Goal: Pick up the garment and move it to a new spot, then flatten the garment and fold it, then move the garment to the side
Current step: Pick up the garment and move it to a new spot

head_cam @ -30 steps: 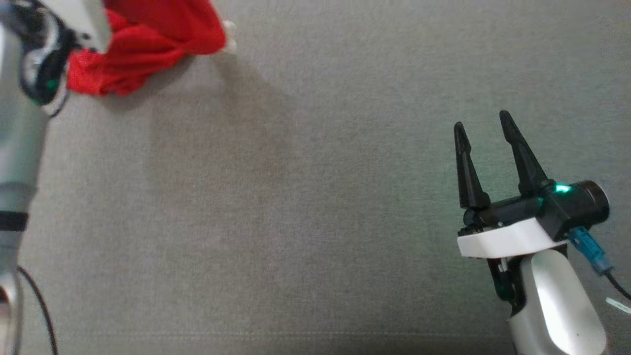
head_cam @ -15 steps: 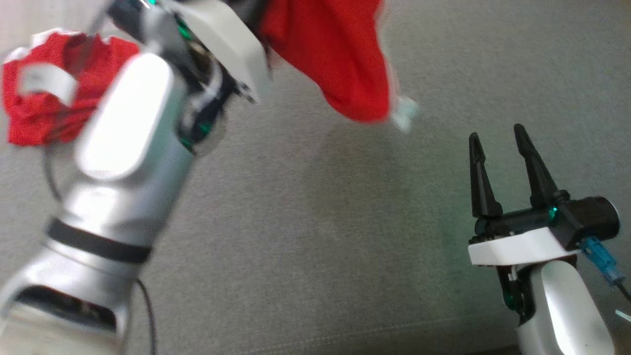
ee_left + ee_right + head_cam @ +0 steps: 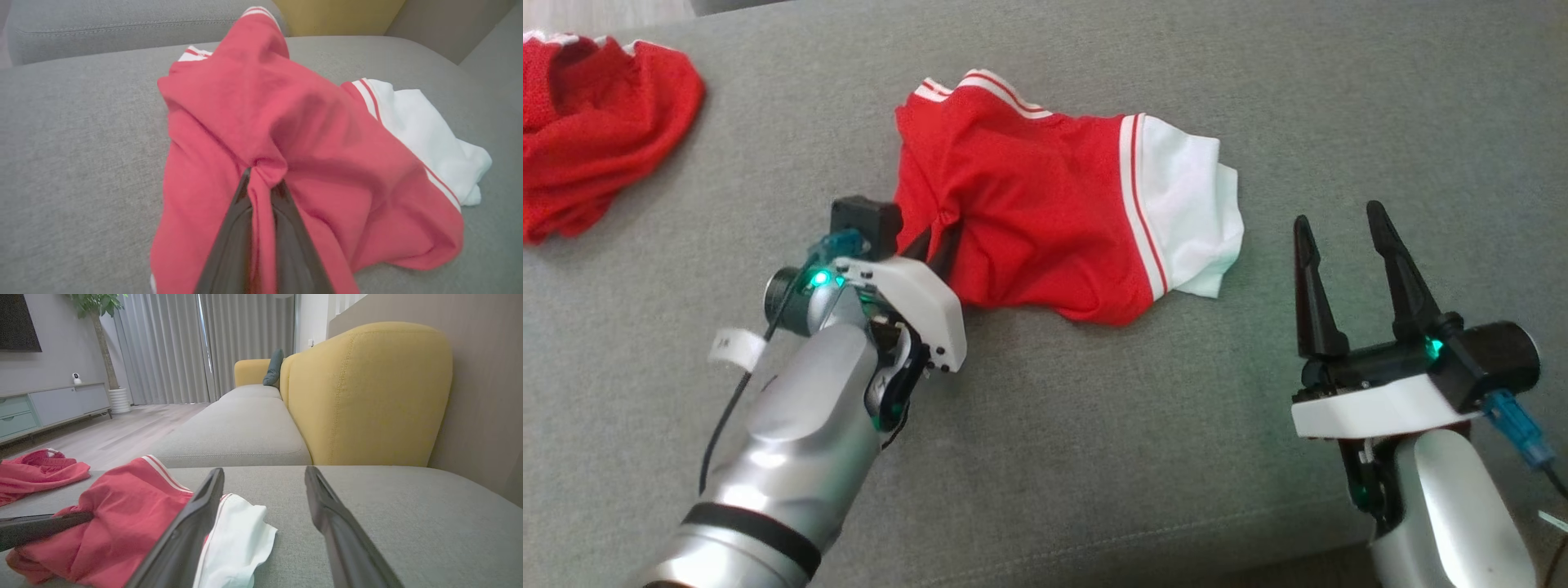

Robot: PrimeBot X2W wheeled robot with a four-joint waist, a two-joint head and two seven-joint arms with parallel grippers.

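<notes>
The garment [image 3: 1045, 220] is red with white stripes and a white sleeve, and it lies crumpled on the grey sofa cushion [image 3: 1094, 457]. My left gripper [image 3: 938, 238] is shut on a pinched fold at the garment's left edge. The left wrist view has the two dark fingers [image 3: 229, 241] squeezing red cloth of the garment [image 3: 318, 134]. My right gripper [image 3: 1339, 220] stands open to the right of the white sleeve, apart from it. In the right wrist view, my right gripper [image 3: 263, 471] is open with nothing between its fingers, and the garment [image 3: 122, 514] lies left of it.
A second red garment [image 3: 596, 114] lies bunched at the cushion's far left, also the second red garment [image 3: 36, 473]. A yellow sofa back [image 3: 367, 392] rises behind the cushion. The cushion's front seam [image 3: 1094, 539] runs near the bottom of the head view.
The head camera has shifted. My left arm swung the garment through the air from the far left and laid it on the middle of the cushion. The right gripper stayed open.
</notes>
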